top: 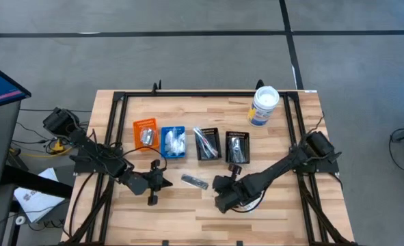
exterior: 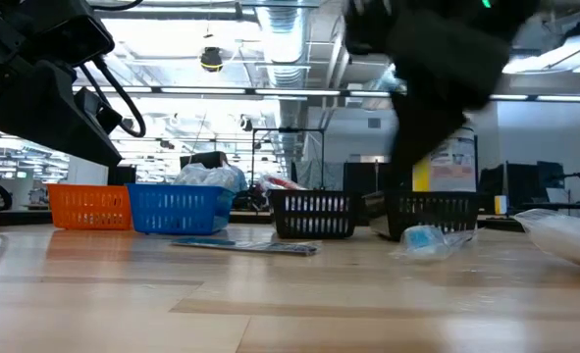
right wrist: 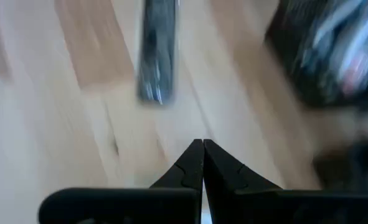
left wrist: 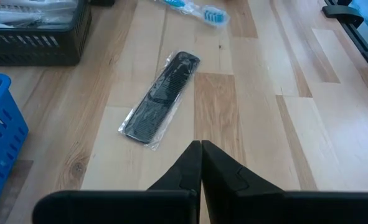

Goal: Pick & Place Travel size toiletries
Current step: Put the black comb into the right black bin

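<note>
On the wooden table (top: pixel 277 205) a row of four bins, orange (top: pixel 145 131), blue (top: pixel 172 142) and two black (top: pixel 206 144), holds small toiletries, with a white tub (top: pixel 263 106) far right. Nearer than the bins, the left gripper (top: pixel 155 183) and right gripper (top: pixel 223 183) hang clenched and empty. A wrapped black comb (top: pixel 195 181) lies between them, and a blue toothbrush (left wrist: pixel 196 9) lies beyond the comb.

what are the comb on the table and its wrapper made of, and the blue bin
Comb: looks like black hard plastic, matte, with fine moulded teeth. Its wrapper: thin clear film, glossy at the edges. Blue bin: probably rigid plastic, with slotted walls.
</note>
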